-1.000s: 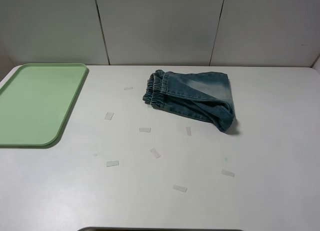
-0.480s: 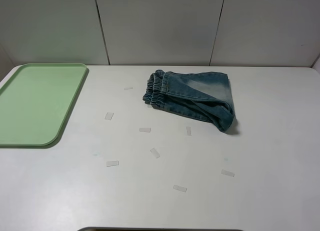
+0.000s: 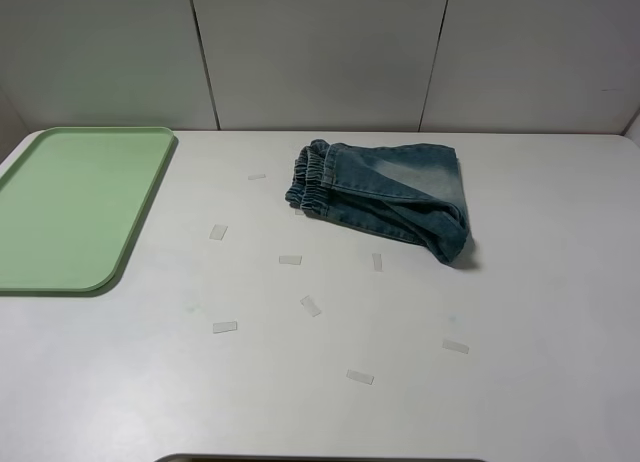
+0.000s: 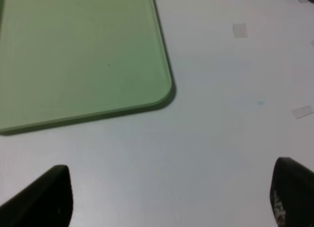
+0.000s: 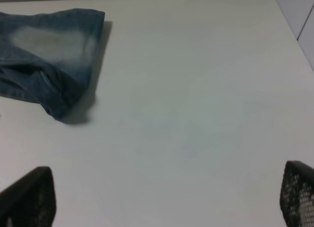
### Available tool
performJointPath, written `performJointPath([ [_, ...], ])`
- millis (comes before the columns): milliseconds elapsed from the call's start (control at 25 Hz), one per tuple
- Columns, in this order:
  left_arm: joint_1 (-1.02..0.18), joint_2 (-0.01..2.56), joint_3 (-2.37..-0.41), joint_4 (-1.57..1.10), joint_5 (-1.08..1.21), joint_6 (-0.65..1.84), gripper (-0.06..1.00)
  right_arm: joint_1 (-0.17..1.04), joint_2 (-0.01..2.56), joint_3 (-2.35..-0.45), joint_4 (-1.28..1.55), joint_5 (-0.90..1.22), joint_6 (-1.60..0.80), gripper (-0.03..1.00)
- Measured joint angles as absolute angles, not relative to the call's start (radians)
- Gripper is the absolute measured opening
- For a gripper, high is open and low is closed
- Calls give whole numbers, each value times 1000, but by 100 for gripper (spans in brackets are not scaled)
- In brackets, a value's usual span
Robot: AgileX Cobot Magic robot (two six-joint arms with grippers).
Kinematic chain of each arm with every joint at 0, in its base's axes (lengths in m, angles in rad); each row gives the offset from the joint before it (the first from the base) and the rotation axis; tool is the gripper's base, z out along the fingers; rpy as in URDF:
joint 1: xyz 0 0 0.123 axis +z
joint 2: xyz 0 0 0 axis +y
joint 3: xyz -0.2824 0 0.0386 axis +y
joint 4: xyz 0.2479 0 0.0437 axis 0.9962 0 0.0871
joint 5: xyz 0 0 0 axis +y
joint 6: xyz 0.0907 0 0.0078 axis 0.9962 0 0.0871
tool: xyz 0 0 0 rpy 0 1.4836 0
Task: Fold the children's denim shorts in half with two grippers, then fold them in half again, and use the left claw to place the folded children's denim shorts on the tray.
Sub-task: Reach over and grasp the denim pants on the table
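Denim, blue, faded wash: one pair of children's shorts [image 3: 385,197], lying bunched and partly folded over on the desk [image 3: 540,312]. They sit toward the far edge, a little right of the middle. The gathered elastic waistband faces the left edge and the paler washed panel lies on top. One doubled corner points toward the near right. Nothing grips them.

Plastic, pale green: one flat tray [image 3: 70,207], rectangular with rounded corners and a low rim. It lies at the far left corner of the desk, well apart from the shorts.

Tape, pale and translucent: several short strips [image 3: 310,305], scattered flat on the desk between the tray and the shorts and on toward the near edge.

Left gripper [image 4: 171,202]: black, shown only in its wrist view. The fingertips [image 4: 49,197] stand wide apart with nothing between them. It hangs over bare desk just beside the tray's near right corner.

Right gripper [image 5: 164,202]: black, shown only in its wrist view. The jaws are spread wide and hold nothing. It is over bare desk between the shorts and the right edge, apart from the fabric.

Wall [image 3: 320,52]: pale grey panels with dark seams, behind the far edge.
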State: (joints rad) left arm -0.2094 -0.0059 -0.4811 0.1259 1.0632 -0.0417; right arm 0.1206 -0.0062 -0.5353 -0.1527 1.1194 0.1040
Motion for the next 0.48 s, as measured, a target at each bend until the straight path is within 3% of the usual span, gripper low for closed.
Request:
performJointPath([
  [480, -209, -6, -481, 126, 1063, -42, 80, 121, -6, -535, -57, 1015, 126, 69],
])
